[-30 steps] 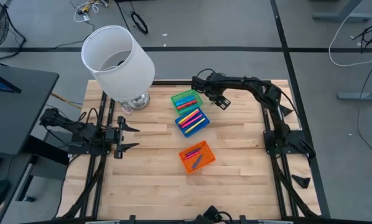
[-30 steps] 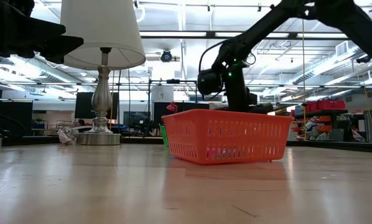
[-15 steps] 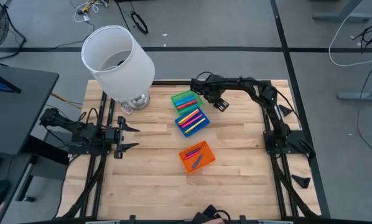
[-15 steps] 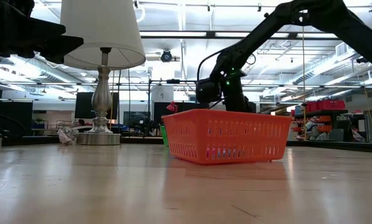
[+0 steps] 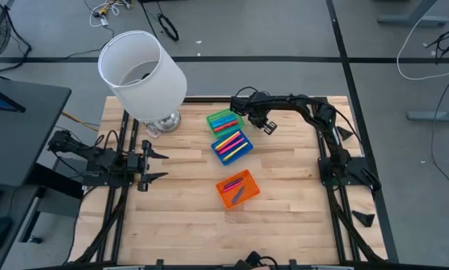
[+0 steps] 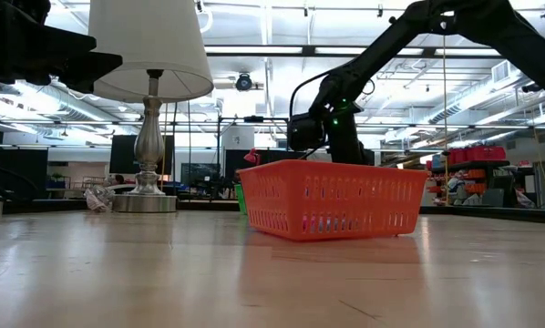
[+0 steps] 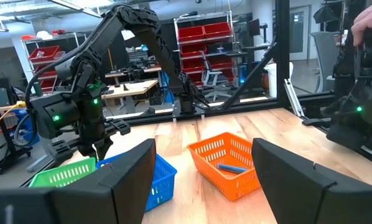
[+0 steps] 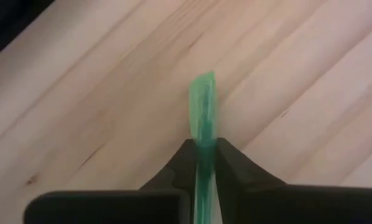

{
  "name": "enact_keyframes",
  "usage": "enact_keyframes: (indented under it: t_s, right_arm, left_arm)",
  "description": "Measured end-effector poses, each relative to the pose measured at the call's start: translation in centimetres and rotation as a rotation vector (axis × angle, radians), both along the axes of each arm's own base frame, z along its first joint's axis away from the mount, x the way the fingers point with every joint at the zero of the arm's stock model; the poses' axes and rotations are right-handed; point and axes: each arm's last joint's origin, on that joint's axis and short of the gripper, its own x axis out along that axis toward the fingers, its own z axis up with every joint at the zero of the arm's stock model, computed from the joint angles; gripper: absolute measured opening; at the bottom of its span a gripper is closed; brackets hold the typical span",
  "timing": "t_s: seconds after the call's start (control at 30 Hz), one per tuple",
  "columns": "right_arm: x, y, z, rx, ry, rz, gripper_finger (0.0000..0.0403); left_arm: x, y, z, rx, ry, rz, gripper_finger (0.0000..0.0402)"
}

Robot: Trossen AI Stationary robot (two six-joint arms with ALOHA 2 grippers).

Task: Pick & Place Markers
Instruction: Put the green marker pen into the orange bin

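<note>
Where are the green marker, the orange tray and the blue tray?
green marker (image 8: 202, 109): right wrist view, its shaft beyond the fingers.
orange tray (image 6: 332, 199): low view, its mesh front wall.
blue tray (image 5: 246, 142): high view, its right rim.

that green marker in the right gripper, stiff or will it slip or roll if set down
The thin green plastic marker juts straight out from the shut right gripper without drooping, so probably stiff and light. Smooth and slim, it may slip, and likely rolls on the bare wooden table.
</note>
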Motion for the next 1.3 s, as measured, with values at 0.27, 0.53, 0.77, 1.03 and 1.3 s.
enact_keyframes:
  t_s: [0.27, 0.53, 0.77, 1.03, 1.3]
  right_arm:
    - [-0.5, 0.4, 0.9, 0.042, 0.045, 0.130, 0.0047]
    - [-2.0, 1.3, 5.3, -0.031, 0.167, 0.301, 0.0045]
    - [-2.0, 1.9, 8.2, -0.079, 0.225, 0.634, 0.0045]
    - [-1.8, 2.9, 10.2, -0.059, 0.286, 1.009, 0.0045]
    - [0.2, 4.4, 10.7, -0.077, 0.282, 1.483, 0.0045]
  left_arm:
    - [0.0, 0.0, 0.0, 0.000, 0.000, 0.000, 0.0273]
    - [0.0, 0.0, 0.0, 0.000, 0.000, 0.000, 0.0273]
    - [0.0, 0.0, 0.0, 0.000, 0.000, 0.000, 0.0273]
    - [0.0, 0.0, 0.0, 0.000, 0.000, 0.000, 0.0273]
    - [0.0, 0.0, 0.0, 0.000, 0.000, 0.000, 0.0273]
